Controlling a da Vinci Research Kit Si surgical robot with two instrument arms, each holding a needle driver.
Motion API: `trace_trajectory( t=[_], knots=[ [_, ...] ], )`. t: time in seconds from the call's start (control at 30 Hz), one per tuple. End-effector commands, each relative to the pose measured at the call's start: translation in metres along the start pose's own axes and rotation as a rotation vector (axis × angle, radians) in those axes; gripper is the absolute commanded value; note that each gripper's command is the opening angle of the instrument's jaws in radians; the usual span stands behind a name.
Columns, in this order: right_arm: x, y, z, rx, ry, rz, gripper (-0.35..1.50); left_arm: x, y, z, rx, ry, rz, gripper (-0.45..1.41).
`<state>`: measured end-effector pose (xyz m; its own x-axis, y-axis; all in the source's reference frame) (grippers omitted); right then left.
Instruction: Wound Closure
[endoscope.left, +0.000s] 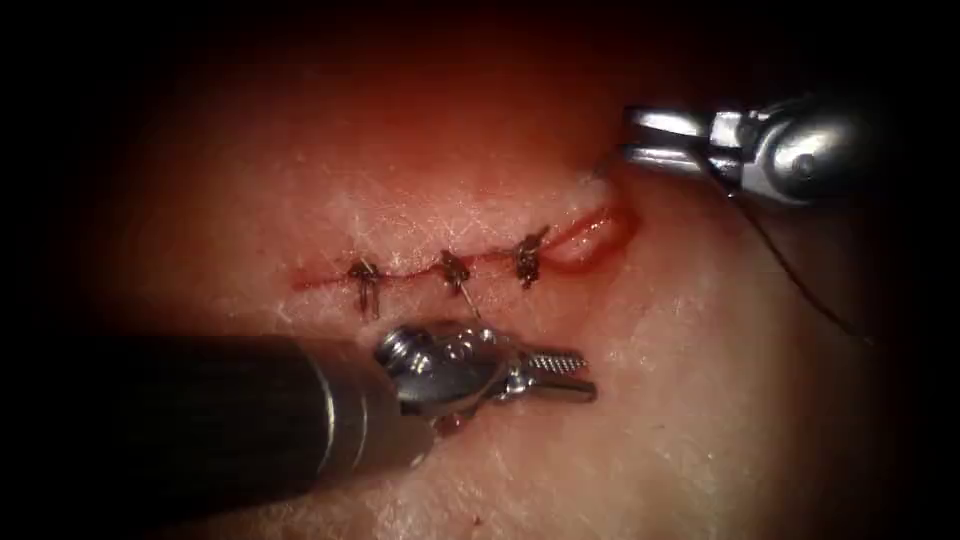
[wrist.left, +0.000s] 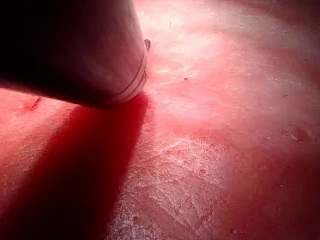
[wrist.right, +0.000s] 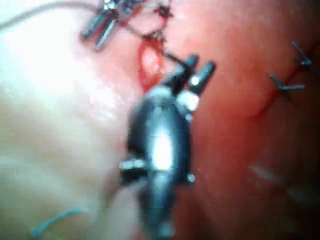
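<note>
Three knotted stitches along the cut; its right end gapes.
The left tool lies on the tissue near the cut, jaws slightly parted, holding nothing. The right tool hovers beyond the open end, thread trailing beneath it; whether it grips the thread cannot be told.

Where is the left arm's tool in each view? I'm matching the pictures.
Endoscope view: left tool, open and empty, below the stitched cut.
Left wrist view: its shaft over tissue.
Right wrist view: left tool beyond the right tool, also open, empty.
Shared landmark: the cut's gaping end.
</note>
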<state>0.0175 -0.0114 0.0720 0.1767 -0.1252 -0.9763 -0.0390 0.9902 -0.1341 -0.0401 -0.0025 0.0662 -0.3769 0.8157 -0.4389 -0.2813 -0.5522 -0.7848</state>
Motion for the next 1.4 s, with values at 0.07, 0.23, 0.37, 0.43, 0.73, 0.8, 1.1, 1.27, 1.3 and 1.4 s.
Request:
trace_trajectory(
  t=[0.07, 0.23, 0.37, 0.43, 0.73, 0.8, 1.1, 1.27, 1.3, 1.4],
  knots=[
    [-0.0009, 0.0007, 0.0006, 0.009, 0.012, 0.115, -0.35, -0.0003, -0.0001, 0.0008, -0.002, -0.001, 0.0, 0.16],
    [-0.0019, 0.0013, 0.001, 0.055, 0.001, 0.24, -0.35, -0.0003, -0.0001, 0.0008, -0.002, -0.001, 0.0, 0.16],
    [-0.0023, 0.0009, 0.0014, 0.067, -0.007, 0.311, -0.35, -0.0003, -0.0001, 0.0009, -0.002, -0.001, 0.006, 0.16],
    [-0.0025, 0.0011, 0.0013, 0.069, -0.01, 0.341, -0.35, -0.0004, -0.0001, 0.0009, -0.002, -0.001, 0.006, 0.16],
    [-0.0018, 0.0024, 0.0006, 0.003, -0.029, 0.108, -0.35, -0.0004, -0.0001, 0.0009, -0.005, -0.002, 0.007, 0.14],
    [-0.0012, 0.0026, 0.0003, -0.011, -0.029, 0.074, -0.35, -0.0004, -0.0001, 0.0009, -0.005, -0.002, 0.007, 0.14],
    [-0.0009, 0.0024, 0.0007, -0.007, -0.016, 0.063, -0.35, -0.0004, -0.0001, 0.0009, -0.006, -0.002, 0.007, 0.14],
    [-0.001, 0.0019, 0.0016, 0.048, -0.015, 0.111, -0.35, -0.0004, -0.0001, 0.001, -0.006, -0.002, 0.007, 0.14],
    [-0.0011, 0.0018, 0.0017, 0.054, -0.015, 0.134, -0.35, -0.0004, -0.0001, 0.001, -0.006, -0.002, 0.007, 0.14],
    [-0.0013, 0.0019, 0.0019, 0.061, -0.02, 0.18, -0.35, -0.0004, -0.0001, 0.0011, -0.005, -0.002, 0.008, 0.14]
  ],
)
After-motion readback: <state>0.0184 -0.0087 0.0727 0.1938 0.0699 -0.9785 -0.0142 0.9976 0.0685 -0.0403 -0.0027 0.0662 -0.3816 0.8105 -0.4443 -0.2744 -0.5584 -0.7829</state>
